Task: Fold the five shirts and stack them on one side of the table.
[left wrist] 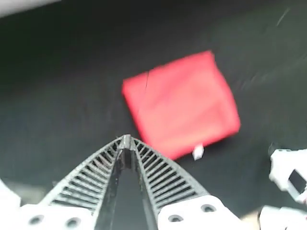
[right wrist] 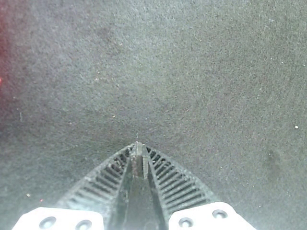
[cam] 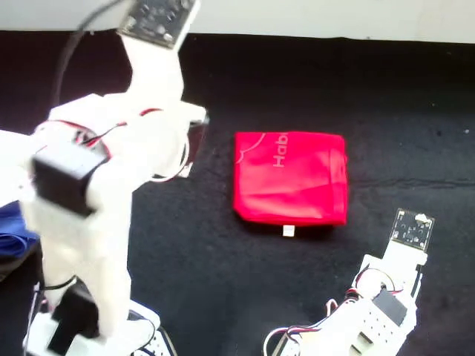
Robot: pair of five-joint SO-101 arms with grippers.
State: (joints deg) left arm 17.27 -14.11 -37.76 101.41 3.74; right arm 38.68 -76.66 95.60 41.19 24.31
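A red shirt (cam: 291, 178), folded into a neat square with a small white tag at its near edge, lies on the black table cloth (cam: 371, 96) near the middle. In the left wrist view the same red shirt (left wrist: 182, 103) lies beyond my left gripper (left wrist: 125, 140), which is shut, empty and held above the cloth short of the shirt. My right gripper (right wrist: 138, 144) is shut with nothing in it, close over bare black cloth to the right of the shirt. A bit of blue shirt (cam: 11, 230) shows at the table's left edge.
The raised left arm (cam: 104, 185) stands tall at the left and covers much of that side. The right arm (cam: 386, 297) sits low at the front right. A white wall edge (cam: 334, 18) runs along the back of the table.
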